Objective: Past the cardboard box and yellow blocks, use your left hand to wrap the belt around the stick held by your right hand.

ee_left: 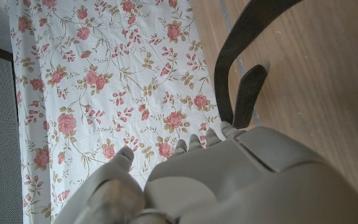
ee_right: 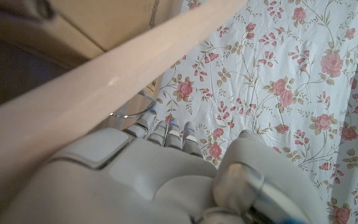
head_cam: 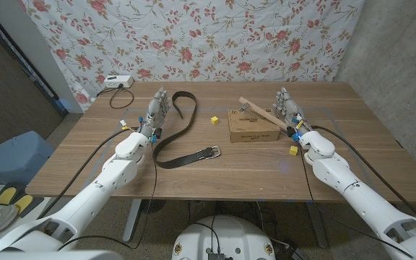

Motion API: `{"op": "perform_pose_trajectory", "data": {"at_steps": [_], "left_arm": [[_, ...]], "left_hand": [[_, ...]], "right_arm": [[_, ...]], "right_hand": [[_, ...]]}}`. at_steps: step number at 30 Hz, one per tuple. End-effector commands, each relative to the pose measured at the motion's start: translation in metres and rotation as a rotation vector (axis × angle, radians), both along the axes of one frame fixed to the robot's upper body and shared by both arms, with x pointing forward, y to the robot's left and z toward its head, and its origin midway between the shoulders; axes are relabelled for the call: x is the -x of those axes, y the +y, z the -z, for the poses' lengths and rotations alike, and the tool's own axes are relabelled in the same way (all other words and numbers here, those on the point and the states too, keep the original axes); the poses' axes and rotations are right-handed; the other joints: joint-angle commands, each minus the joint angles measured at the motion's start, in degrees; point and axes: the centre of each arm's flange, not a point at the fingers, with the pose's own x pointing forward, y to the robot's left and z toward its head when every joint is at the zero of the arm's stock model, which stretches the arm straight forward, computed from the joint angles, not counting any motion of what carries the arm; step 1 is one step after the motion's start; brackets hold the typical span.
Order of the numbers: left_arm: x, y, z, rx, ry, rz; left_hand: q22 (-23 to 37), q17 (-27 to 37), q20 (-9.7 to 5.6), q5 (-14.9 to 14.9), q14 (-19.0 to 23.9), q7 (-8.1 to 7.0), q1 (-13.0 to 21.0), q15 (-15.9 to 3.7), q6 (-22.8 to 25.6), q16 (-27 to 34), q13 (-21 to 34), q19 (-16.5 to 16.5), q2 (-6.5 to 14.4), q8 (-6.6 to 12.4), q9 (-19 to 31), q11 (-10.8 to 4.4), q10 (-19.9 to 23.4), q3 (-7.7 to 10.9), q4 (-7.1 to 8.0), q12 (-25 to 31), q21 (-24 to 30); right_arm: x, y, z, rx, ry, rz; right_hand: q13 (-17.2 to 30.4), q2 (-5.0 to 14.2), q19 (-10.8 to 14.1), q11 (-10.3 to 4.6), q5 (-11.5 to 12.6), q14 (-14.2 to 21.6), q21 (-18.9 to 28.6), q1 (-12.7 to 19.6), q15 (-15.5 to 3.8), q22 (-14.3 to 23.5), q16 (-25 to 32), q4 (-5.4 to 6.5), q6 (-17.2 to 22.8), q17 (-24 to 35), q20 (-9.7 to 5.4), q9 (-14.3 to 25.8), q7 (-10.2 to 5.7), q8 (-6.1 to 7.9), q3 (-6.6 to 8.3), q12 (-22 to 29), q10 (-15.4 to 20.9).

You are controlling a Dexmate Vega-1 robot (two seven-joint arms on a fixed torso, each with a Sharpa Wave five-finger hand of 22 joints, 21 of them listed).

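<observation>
A dark belt lies in a long loop on the table, its buckle end near the middle. My left hand stands just left of the loop with its fingers reaching away and nothing in them; the belt lies just past its fingertips. A wooden stick slants across the cardboard box, with its near end beside my right hand. That hand's fingers are extended alongside the stick without wrapping it. Yellow blocks lie left of the box and near my right wrist.
A white power strip with a cable sits at the table's far left corner. A floral curtain hangs behind the table. Bare wood stretches along the front edge and the right side.
</observation>
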Motion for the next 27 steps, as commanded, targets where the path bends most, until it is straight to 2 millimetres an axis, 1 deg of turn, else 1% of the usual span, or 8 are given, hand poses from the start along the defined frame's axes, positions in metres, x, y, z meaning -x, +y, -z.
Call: {"op": "perform_pose_trajectory", "data": {"at_steps": [1, 8, 11, 13, 17, 20, 25, 27], "left_arm": [[0.013, 0.006, 0.003, -0.010, -0.009, 0.000], [0.015, 0.005, 0.002, -0.009, -0.011, -0.011], [0.016, 0.002, 0.001, -0.022, -0.010, -0.021], [0.016, 0.000, 0.000, -0.025, -0.008, -0.020], [0.016, -0.006, 0.000, -0.041, -0.011, -0.022], [0.016, -0.010, -0.001, -0.044, -0.013, -0.021], [0.016, -0.018, -0.002, -0.063, -0.019, -0.021], [0.016, -0.020, -0.004, -0.067, -0.023, -0.020]], "left_hand": [[0.3, 0.1, 0.02, 0.4, -11.5, 0.01, 0.1, -0.01, -12.6, 0.4, 0.1, -3.4, 1.9, 0.21, 0.3, -0.10, -12.1, 0.26, 0.03, 0.3, 0.2], [0.3, 0.1, 0.08, 0.4, -11.4, -0.01, 0.1, -0.08, -12.5, 0.5, 0.1, -3.4, 1.9, 0.28, 0.3, -0.19, -12.0, 0.15, -0.01, 0.4, 0.2], [0.3, 0.1, 0.11, 0.4, -11.4, -0.03, 0.1, -0.07, -12.5, 0.5, 0.1, -3.4, 1.8, 0.29, 0.3, -0.14, -11.9, 0.08, -0.03, 0.4, 0.2], [0.3, 0.1, 0.11, 0.4, -11.3, -0.03, 0.1, -0.13, -12.5, 0.5, 0.1, -3.3, 1.8, 0.30, 0.3, -0.07, -11.9, 0.05, -0.04, 0.4, 0.2], [0.3, 0.1, 0.19, 0.5, -11.3, -0.04, 0.1, -0.04, -12.4, 0.5, 0.1, -3.4, 1.8, 0.32, 0.3, -0.08, -11.9, -0.02, -0.06, 0.4, 0.2], [0.3, 0.1, 0.19, 0.5, -11.3, -0.04, 0.1, -0.06, -12.4, 0.5, 0.1, -3.4, 1.7, 0.31, 0.3, -0.19, -11.9, -0.08, -0.07, 0.4, 0.2], [0.3, 0.1, 0.15, 0.5, -11.3, -0.09, 0.1, -0.04, -12.3, 0.5, 0.1, -3.3, 1.6, 0.34, 0.3, -0.14, -11.9, -0.19, -0.12, 0.4, 0.2], [0.3, 0.1, 0.13, 0.5, -11.3, -0.15, 0.2, -0.05, -12.3, 0.5, 0.1, -3.3, 1.6, 0.35, 0.3, -0.26, -11.9, -0.25, -0.14, 0.4, 0.2]], "right_arm": [[0.011, 0.019, 0.002, 0.002, -0.016, -0.016], [0.004, 0.017, 0.001, 0.008, -0.019, -0.032], [0.004, 0.014, 0.001, 0.021, -0.034, -0.026], [0.007, 0.010, 0.001, 0.036, -0.039, -0.005], [0.017, 0.004, -0.002, 0.083, -0.067, 0.068], [0.027, 0.000, -0.006, 0.135, -0.094, 0.134], [0.047, -0.001, -0.015, 0.236, -0.163, 0.284], [0.055, 0.000, -0.019, 0.275, -0.190, 0.347]], "right_hand": [[0.1, -0.04, 0.3, 0.39, 0.4, -0.5, 0.2, 0.6, 0.19, 0.2, 0.2, 0.28, 0.4, 0.1, -0.27, 0.3, -0.07, 0.28, 0.06, 0.3, -0.1], [0.1, -0.60, 0.6, 0.47, 0.3, -0.3, 0.0, 1.1, 0.31, 0.2, 0.2, -0.24, 0.3, 0.0, -0.14, 0.3, -0.02, 0.27, 0.04, 0.3, 0.0], [0.1, -1.34, 1.9, 0.57, 0.2, 0.3, 0.1, 1.9, 0.40, 0.2, 0.3, -1.03, 0.3, -0.2, -0.43, 0.3, -0.04, 0.33, 0.05, 0.4, 0.3], [0.1, -1.54, 2.2, 0.53, 0.2, 0.6, 0.0, 2.1, 0.44, 0.2, 0.4, -1.30, 0.5, -0.2, -0.47, 0.3, -0.03, 0.42, 0.07, 0.5, 0.5], [0.1, -1.86, 2.4, 0.46, 0.1, 0.8, -0.1, 2.6, 0.44, 0.2, 0.4, -1.74, 0.9, -0.2, -0.40, 0.3, -0.21, 0.58, 0.12, 0.6, 0.8], [0.0, -2.26, 2.5, 0.30, 0.0, 1.0, -0.4, 3.2, 0.33, 0.2, 0.4, -2.27, 1.2, -0.3, 0.05, 0.3, -0.34, 0.71, 0.17, 0.7, 1.1], [0.1, -2.90, 2.9, 0.87, -0.3, 1.7, -0.7, 4.4, 0.70, 0.2, 0.5, -3.37, 1.8, -0.3, 0.40, 0.3, -0.31, 0.91, 0.34, 0.9, 1.9], [0.1, -3.08, 3.3, 0.86, -0.4, 2.0, -0.8, 4.9, 0.71, 0.2, 0.6, -3.73, 2.2, -0.3, 0.53, 0.3, -0.29, 1.01, 0.42, 0.9, 2.0]]}}
